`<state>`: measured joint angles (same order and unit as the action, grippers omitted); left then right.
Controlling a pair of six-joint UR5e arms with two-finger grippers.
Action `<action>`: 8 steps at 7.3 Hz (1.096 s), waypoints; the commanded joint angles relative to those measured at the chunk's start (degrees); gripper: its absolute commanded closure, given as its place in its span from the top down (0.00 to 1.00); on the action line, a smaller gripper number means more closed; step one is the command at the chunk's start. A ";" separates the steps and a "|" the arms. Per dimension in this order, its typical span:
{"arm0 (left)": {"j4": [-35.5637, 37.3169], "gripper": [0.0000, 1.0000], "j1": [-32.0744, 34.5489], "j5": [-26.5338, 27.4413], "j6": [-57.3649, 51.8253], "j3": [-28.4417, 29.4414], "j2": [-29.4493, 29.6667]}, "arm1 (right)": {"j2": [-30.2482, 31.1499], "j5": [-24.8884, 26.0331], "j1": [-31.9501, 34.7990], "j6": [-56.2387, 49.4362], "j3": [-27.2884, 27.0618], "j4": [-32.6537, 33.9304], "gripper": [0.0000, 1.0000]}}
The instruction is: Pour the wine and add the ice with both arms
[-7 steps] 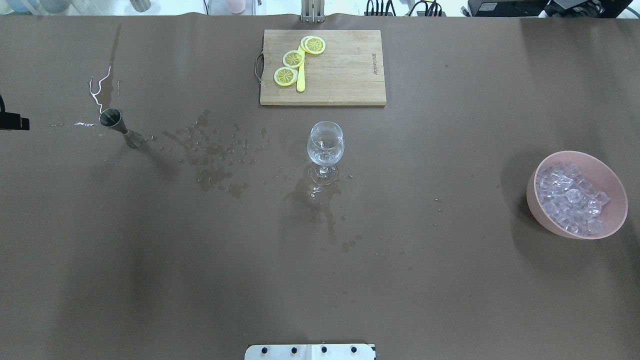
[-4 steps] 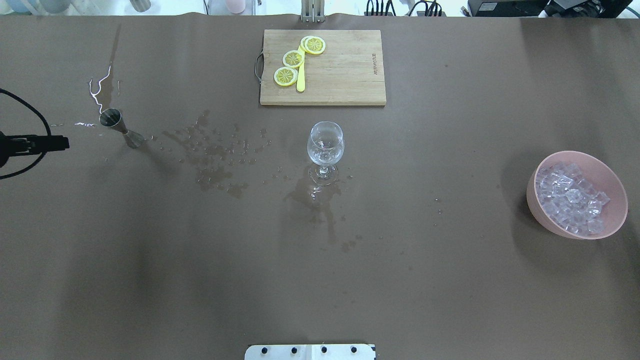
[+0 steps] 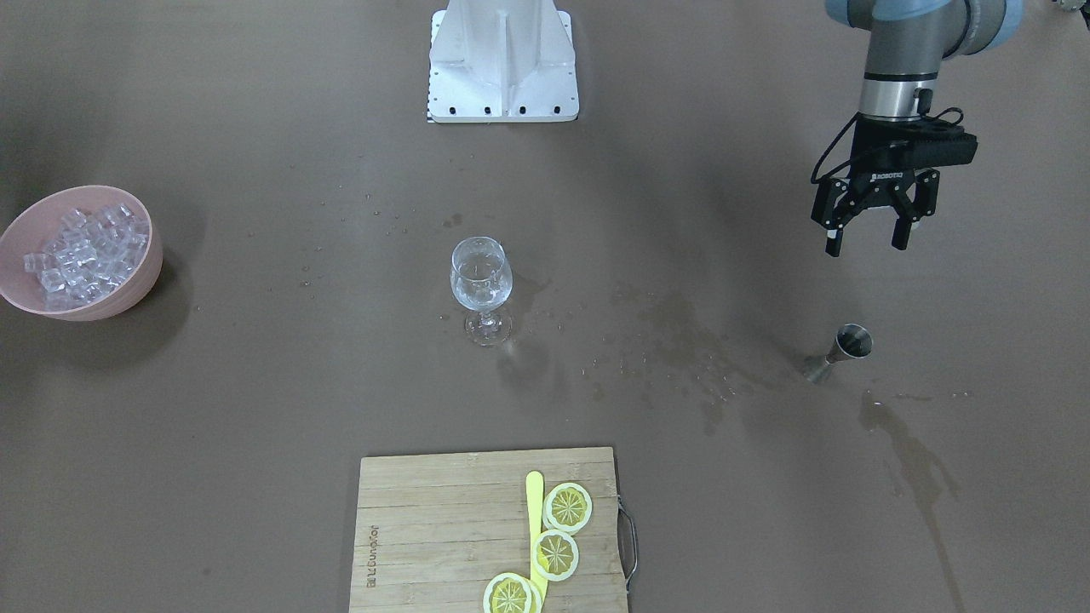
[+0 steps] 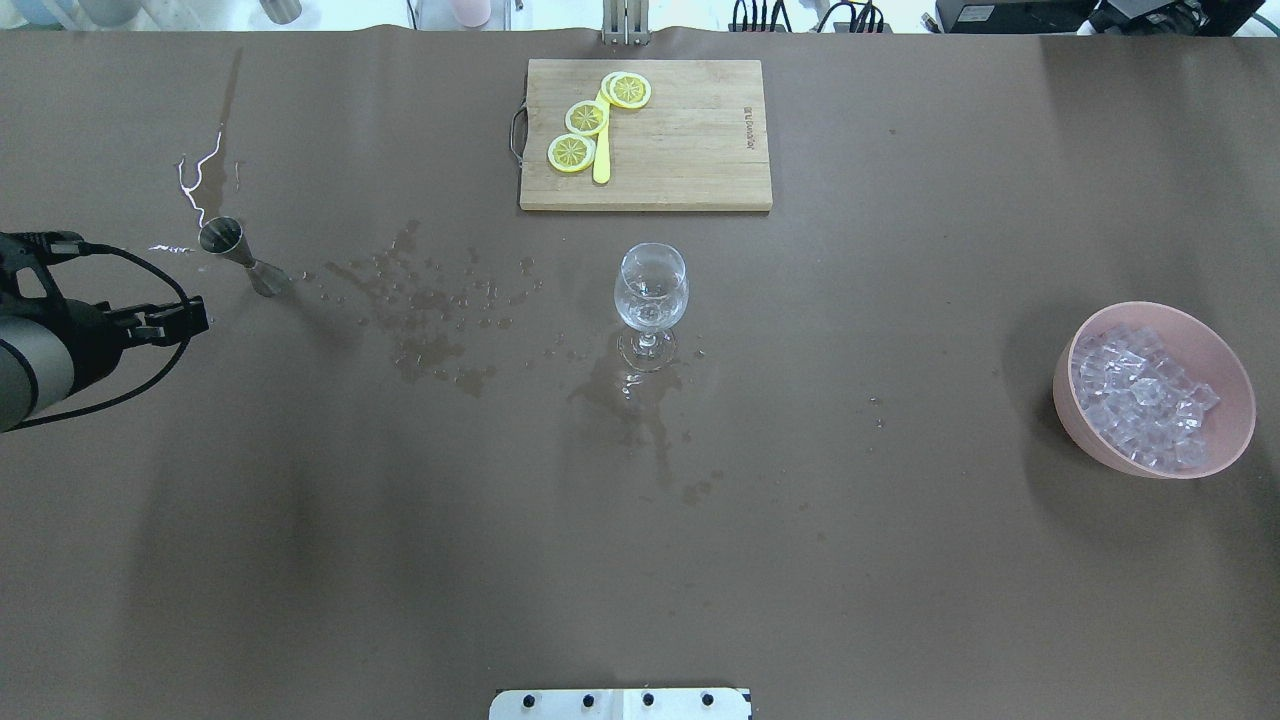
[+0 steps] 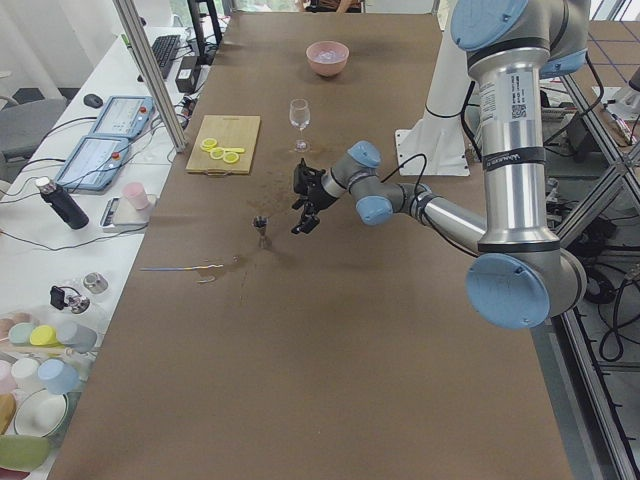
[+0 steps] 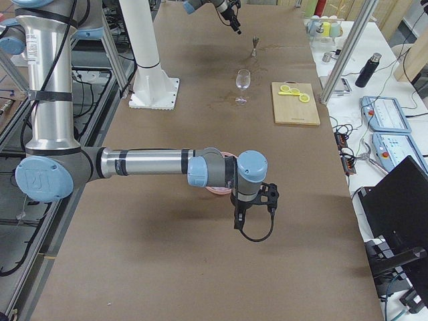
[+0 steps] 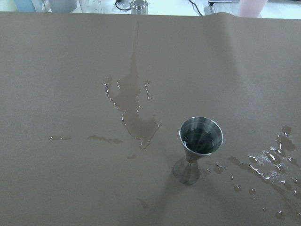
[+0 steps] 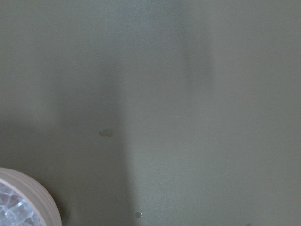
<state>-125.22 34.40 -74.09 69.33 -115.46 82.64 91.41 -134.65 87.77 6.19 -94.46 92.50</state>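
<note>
Ice (image 4: 1140, 395) lies heaped in the pink bowl (image 4: 1070, 415) at my right end of the tabletop (image 4: 900, 560). My left claw (image 3: 865, 245) hangs wide open and empty above the tabletop, near the upright steel jigger (image 3: 839, 351) but clear of it. The jigger's cup seems to hold a little clear wine (image 7: 201, 141), though I cannot be sure. The wine glass (image 4: 650, 290) stands mid-tabletop among wet stains (image 4: 430, 330). My right claw (image 6: 238, 221) hovers just beside the bowl; whether it is parted or closed I cannot tell.

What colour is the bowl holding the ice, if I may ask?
Pale pink; the bowl shows best in the overhead exterior view.
</note>
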 commanded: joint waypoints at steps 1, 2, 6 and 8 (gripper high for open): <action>-0.03 0.98 -3.37 8.59 2.12 7.15 6.54 | -0.09 0.00 -0.05 -0.04 -0.03 -0.04 1.00; -0.46 0.98 -3.46 11.31 2.12 8.92 6.91 | -0.17 0.00 -0.14 -0.04 -0.03 -0.04 1.00; -6.58 0.98 -5.91 22.55 2.04 17.34 9.28 | -0.35 -0.09 -0.40 -0.30 -0.29 -0.04 1.00; -8.29 0.98 -8.63 26.44 4.82 22.54 12.80 | -0.35 0.00 -0.40 -0.22 -0.20 -0.04 1.00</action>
<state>-132.42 27.53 -50.04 72.22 -96.21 93.71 91.06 -134.70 87.37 5.91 -94.70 92.47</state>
